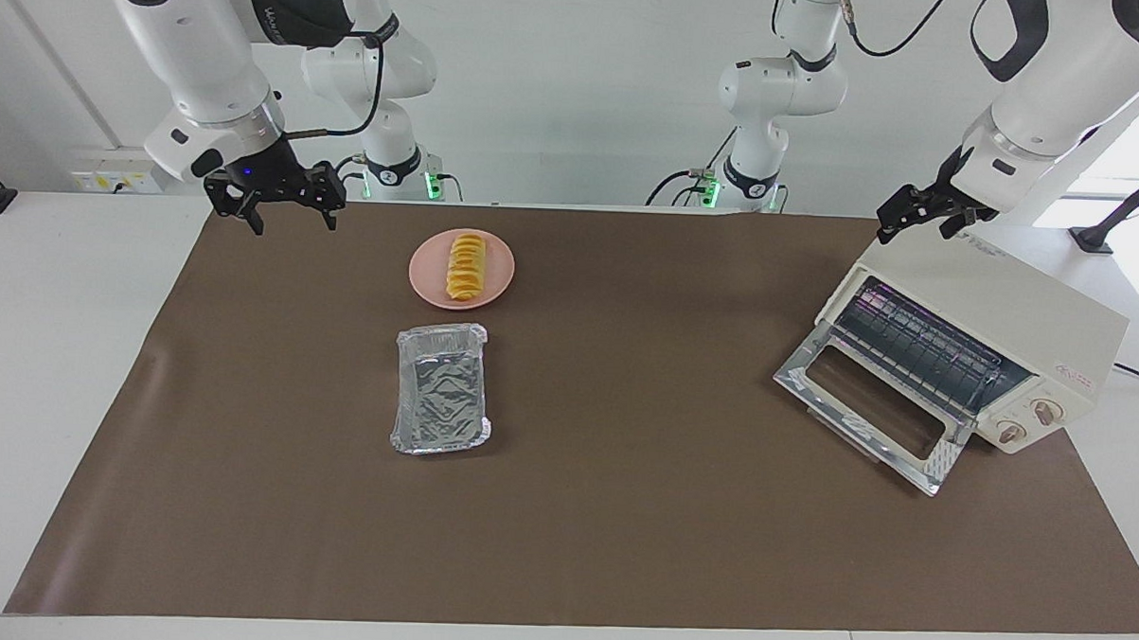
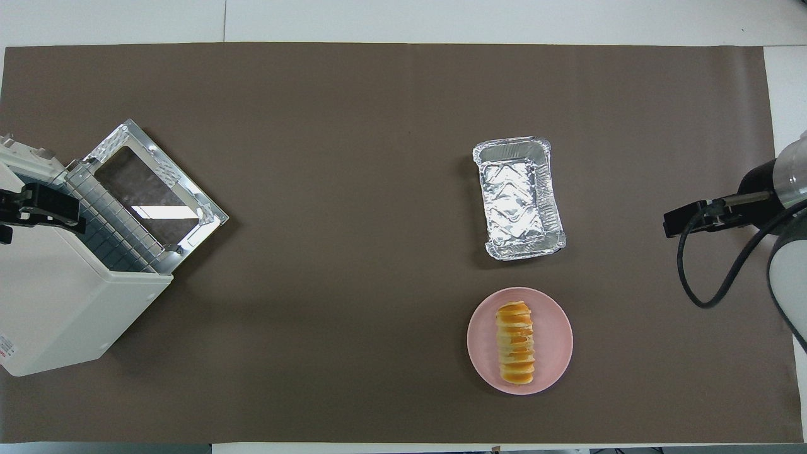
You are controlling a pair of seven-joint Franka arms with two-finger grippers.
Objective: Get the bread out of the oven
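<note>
Brown paper or mat (image 1: pixel 620 511) covers most of the white table (image 1: pixel 47 359), and white edges of the table show around it. White wall (image 1: pixel 577 93) stands at the robots' end, with a socket strip (image 1: pixel 110 182) on it toward the right arm's end.

The bread (image 1: pixel 465 265) lies on a round pink plate (image 1: pixel 498 278), out of the oven, toward the right arm's end of the table and near the robots. An empty foil tray (image 1: pixel 441 388) sits just beside the plate, farther from the robots, not touching it.

The oven (image 1: pixel 996 325) stands at the left arm's end, turned at an angle. Its glass door (image 1: pixel 870 406) is dropped open and lies flat on the mat, and the wire rack (image 1: pixel 919 346) inside carries nothing. Two knobs (image 1: pixel 1028 421) show on its front panel.

The left gripper (image 1: pixel 924 219) hangs over the top edge of the oven with its fingers spread and holds nothing. The right gripper (image 1: pixel 287 217) is in the air over the edge of the mat at the right arm's end, well apart from the plate, fingers spread wide and pointing down, with nothing between them.
</note>
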